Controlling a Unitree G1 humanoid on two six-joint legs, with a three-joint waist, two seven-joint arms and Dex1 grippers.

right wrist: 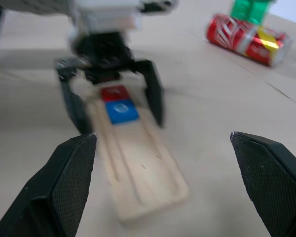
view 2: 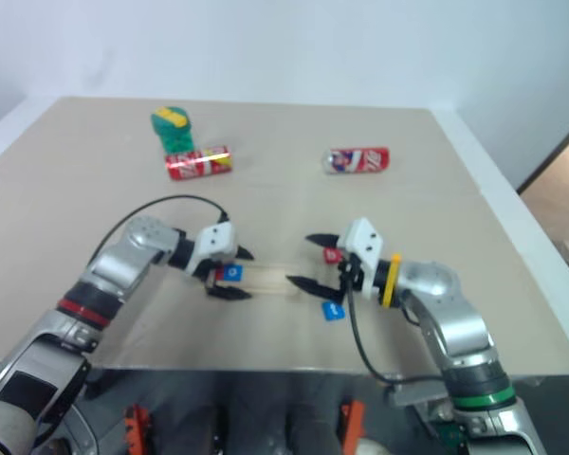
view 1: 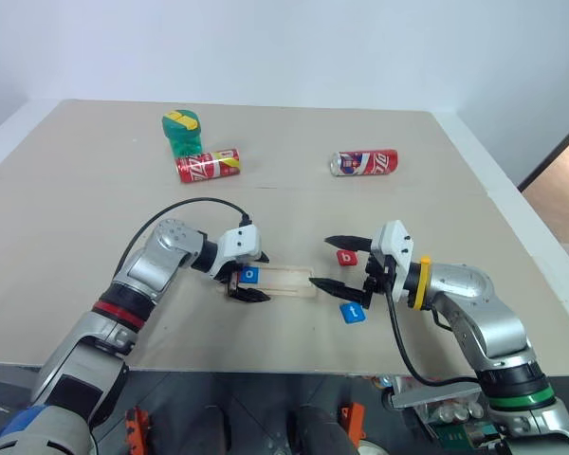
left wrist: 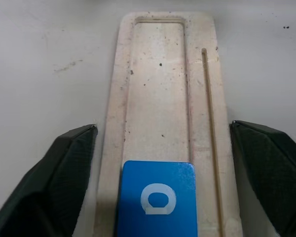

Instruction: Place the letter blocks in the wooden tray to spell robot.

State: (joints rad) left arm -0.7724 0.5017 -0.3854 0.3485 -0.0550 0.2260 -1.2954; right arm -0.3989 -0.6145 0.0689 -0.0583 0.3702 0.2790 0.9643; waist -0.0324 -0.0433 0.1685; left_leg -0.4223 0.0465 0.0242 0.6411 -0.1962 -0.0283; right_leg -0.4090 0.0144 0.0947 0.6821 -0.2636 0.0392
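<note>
The wooden tray [view 1: 289, 282] lies near the table's front edge. A blue "o" block [view 1: 249, 276] sits in its groove at the left end, and the right wrist view shows a red block [right wrist: 113, 92] just behind the blue one [right wrist: 121, 111]. My left gripper [view 1: 264, 278] is open, one finger on each side of the tray, clear of the blue block [left wrist: 158, 197]. My right gripper [view 1: 334, 263] stands open at the tray's right end. A red "b" block [view 1: 347, 257] lies beside its upper finger and a blue "t" block [view 1: 353, 313] in front of its lower finger.
Two red soda cans [view 1: 208, 165] [view 1: 364, 162] lie on their sides at the back of the table. A green object with a yellow top [view 1: 181, 133] stands behind the left can. The table's front edge runs close below the tray.
</note>
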